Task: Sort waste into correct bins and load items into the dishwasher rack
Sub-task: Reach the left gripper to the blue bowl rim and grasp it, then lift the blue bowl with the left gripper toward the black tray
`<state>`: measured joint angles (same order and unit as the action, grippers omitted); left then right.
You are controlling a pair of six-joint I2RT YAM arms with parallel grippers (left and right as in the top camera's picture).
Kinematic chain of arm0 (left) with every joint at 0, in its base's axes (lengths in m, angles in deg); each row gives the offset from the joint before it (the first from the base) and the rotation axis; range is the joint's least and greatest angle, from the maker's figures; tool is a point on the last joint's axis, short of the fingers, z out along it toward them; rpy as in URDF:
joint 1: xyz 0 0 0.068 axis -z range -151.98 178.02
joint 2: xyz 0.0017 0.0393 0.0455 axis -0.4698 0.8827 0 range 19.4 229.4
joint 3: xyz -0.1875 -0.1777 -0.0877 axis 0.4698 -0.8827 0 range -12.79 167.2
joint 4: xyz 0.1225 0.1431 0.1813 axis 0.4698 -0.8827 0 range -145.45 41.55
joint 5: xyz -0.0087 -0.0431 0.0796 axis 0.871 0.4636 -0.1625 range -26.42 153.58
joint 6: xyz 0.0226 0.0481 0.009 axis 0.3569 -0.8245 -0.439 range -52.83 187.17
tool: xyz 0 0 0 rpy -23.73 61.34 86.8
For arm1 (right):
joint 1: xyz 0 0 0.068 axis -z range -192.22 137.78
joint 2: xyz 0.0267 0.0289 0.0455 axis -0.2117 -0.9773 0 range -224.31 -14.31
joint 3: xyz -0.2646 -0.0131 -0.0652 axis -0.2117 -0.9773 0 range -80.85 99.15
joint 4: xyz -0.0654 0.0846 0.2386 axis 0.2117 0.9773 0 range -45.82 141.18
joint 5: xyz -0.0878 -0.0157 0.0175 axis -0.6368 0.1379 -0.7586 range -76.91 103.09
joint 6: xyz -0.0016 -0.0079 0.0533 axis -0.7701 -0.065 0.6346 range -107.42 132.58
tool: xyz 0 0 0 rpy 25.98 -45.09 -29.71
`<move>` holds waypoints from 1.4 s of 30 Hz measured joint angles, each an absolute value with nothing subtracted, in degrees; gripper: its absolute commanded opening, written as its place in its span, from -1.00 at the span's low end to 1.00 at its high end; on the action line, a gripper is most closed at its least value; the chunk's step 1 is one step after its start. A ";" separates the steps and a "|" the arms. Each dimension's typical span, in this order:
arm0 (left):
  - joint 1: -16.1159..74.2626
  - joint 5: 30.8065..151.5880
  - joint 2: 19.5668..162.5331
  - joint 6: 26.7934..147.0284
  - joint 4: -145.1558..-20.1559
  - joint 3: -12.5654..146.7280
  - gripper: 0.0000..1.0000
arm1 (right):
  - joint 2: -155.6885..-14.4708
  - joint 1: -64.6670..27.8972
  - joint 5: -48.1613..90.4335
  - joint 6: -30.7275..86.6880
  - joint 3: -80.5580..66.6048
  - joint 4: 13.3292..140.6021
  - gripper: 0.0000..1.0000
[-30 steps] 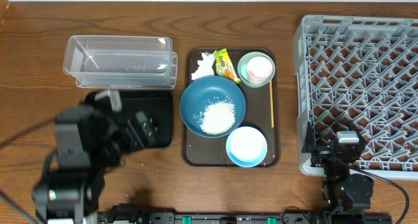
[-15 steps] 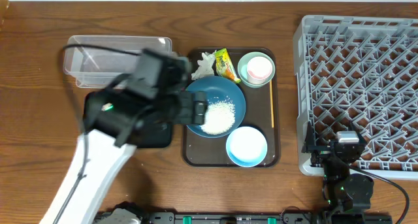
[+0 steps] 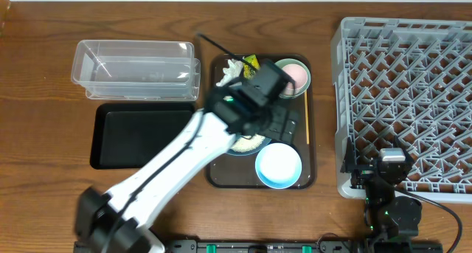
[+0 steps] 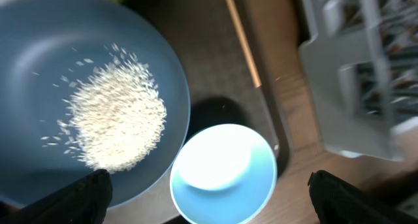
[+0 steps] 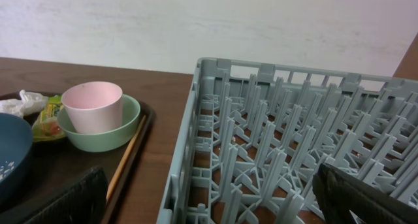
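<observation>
- From overhead, the desk [image 3: 44, 135] is dark brown wood with a clear grain. A white strip runs behind its far edge.
- The grey rack [image 3: 409, 98] fills the right end of the desk. The clear tub [image 3: 136, 68] stands at the far left, and the black tray [image 3: 140, 139] lies just beside it toward the near edge.
- The brown serving tray [image 3: 209, 175] sits in the middle of the desk. The left gripper [image 3: 282, 124] hangs over it with jaws wide apart, and its white arm covers most of the dark-blue bowl [image 3: 221, 135].
- The light-blue bowl [image 3: 279, 165] is at the serving tray's near right corner. The pink cup [image 3: 295, 74] stands in the mint bowl [image 3: 276, 70] at the far right corner. The wrapper [image 3: 251, 61] and the tissue [image 3: 228, 72] lie along the far edge.
- The right gripper [image 3: 389, 172] rests at the desk's near edge, by the rack's near left corner.
- From the left wrist, the rice [image 4: 114, 119] is heaped inside the dark-blue bowl, with the light-blue bowl touching its rim. A wooden stick [image 4: 241, 44] lies along the serving tray's right edge.
- From the right wrist, the jaws stand apart and face the rack. A pale plain wall [image 5: 196, 21] rises behind the desk.
</observation>
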<state>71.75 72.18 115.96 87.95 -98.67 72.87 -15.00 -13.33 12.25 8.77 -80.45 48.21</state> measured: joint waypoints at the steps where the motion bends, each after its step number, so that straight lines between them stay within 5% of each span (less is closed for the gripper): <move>1: 71.90 72.07 117.09 88.04 -98.43 72.87 0.98 | -15.00 -13.33 12.25 8.77 -80.45 48.21 0.99; 12: 71.97 64.58 128.31 96.93 -92.26 72.87 0.87 | -15.00 -13.33 12.27 8.77 -80.45 48.23 0.98; 23: 71.97 59.02 135.34 101.94 -85.62 72.87 0.51 | -15.00 -13.33 12.25 8.77 -80.45 48.21 0.99; 28: 72.19 56.64 136.17 102.79 -85.62 72.87 0.18 | -15.00 -13.33 12.25 8.77 -80.45 48.21 0.98; 42: 77.26 49.06 139.28 103.45 -85.42 72.87 0.02 | -15.00 -13.33 12.25 8.77 -80.45 48.21 0.98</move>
